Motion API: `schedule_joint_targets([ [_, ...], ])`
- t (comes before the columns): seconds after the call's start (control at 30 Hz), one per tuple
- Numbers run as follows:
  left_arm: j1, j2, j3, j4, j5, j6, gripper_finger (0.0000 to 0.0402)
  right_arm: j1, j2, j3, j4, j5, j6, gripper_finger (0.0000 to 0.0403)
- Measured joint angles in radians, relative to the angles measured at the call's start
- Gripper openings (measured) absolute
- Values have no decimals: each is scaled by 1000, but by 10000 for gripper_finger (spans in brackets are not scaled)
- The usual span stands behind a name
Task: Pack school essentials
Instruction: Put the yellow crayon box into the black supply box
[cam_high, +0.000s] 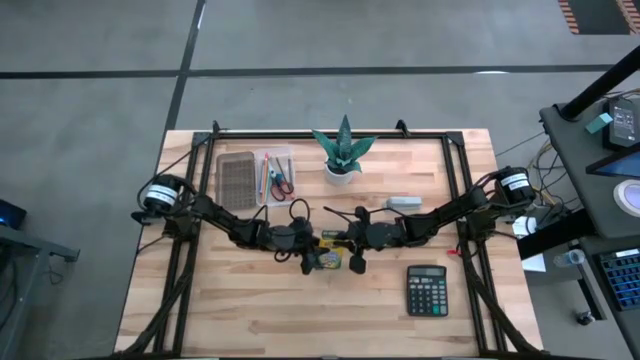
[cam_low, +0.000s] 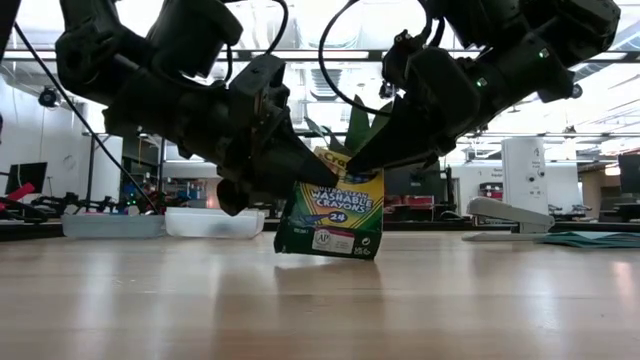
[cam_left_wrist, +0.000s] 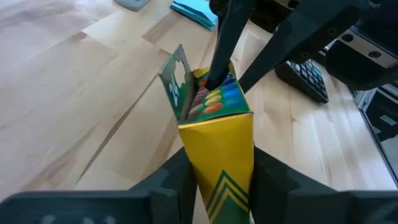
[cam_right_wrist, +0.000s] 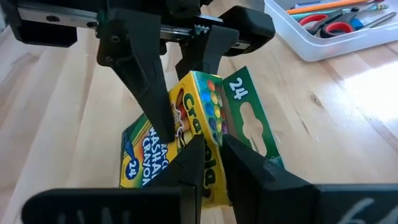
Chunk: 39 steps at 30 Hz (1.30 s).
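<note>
A yellow-green crayon box (cam_low: 330, 215) stands tilted at the table's middle. Its green top flap (cam_right_wrist: 249, 118) is open and the crayon tips (cam_left_wrist: 214, 96) show. Its bottom edge looks to be on the wood. My left gripper (cam_high: 318, 258) comes from the left and is shut on the box's upper body. My right gripper (cam_high: 342, 244) comes from the right and is shut on the box's open top. Red-handled scissors (cam_right_wrist: 323, 23) and pencils (cam_right_wrist: 339, 6) lie in a clear tray. My left gripper pinches the box between its two fingers (cam_left_wrist: 177, 180), one on each wide face (cam_left_wrist: 221, 168), in the upper half. It comes slanting down from the table's left. The box stays tilted. My right gripper pinches the printed wide wall at the open top (cam_right_wrist: 211, 165). One finger (cam_left_wrist: 214, 68) reaches in among the crayons and the other stays outside. It comes slanting down from the table's right.
A clear tray (cam_high: 250, 178) with stationery sits at the far left, and a spiky plant in a white pot (cam_high: 342, 152) stands at the far middle. A stapler (cam_high: 403, 203) lies right of centre and a calculator (cam_high: 427, 290) at the near right. A light-blue pad (cam_left_wrist: 193, 9) lies beyond the box.
</note>
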<state>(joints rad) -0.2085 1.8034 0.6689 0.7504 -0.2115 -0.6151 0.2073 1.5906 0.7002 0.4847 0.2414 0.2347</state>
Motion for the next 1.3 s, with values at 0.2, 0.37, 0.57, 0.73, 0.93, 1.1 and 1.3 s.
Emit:
schedule_joint_targets([
  [0.2, 0, -2, 0, 7, 2, -6, 84, 0, 0, 0, 25, -10, 9, 74],
  [0.37, -1, -4, 2, 5, 3, -6, 83, 0, -14, 0, 20, -12, 28, 125],
  [0.57, -1, -20, -1, -2, 2, -6, 83, 0, -86, 0, -37, -27, 42, 186],
  [0.73, -1, -89, -10, -60, 4, -6, 83, 0, -187, 0, -158, -31, 43, 213],
  [0.93, 19, -267, -17, -302, -12, -4, 83, -3, -317, -1, -356, -30, 56, 214],
  [1.1, 71, -468, -16, -598, -107, -50, 83, -3, -400, -2, -450, -29, 42, 210],
  [1.3, 251, -679, -21, -865, -141, -59, 83, -3, -476, -2, -500, -6, -15, 210],
])
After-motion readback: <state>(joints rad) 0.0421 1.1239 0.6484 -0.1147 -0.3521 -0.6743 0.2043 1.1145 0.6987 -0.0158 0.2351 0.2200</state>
